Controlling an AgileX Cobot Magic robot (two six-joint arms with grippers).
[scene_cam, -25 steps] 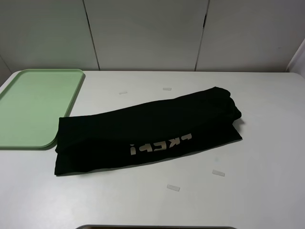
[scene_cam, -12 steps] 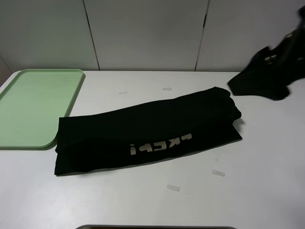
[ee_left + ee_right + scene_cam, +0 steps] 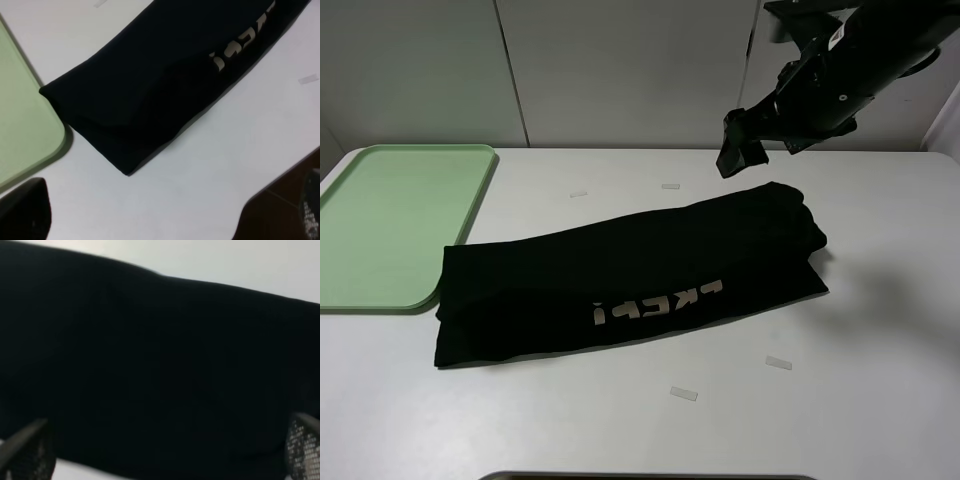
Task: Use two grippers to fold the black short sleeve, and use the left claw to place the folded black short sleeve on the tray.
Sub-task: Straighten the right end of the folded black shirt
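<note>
The shirt lies on the table, one end just beside the tray. My right claw hangs above its other end, my left claw short of the tray-side corner, both gaping, empty.

I find the white tabletop open near and right of the folded black cloth shirt. Its left end crowds the flat light-green plastic tray. The dark right gripper hangs over its far right end.
</note>
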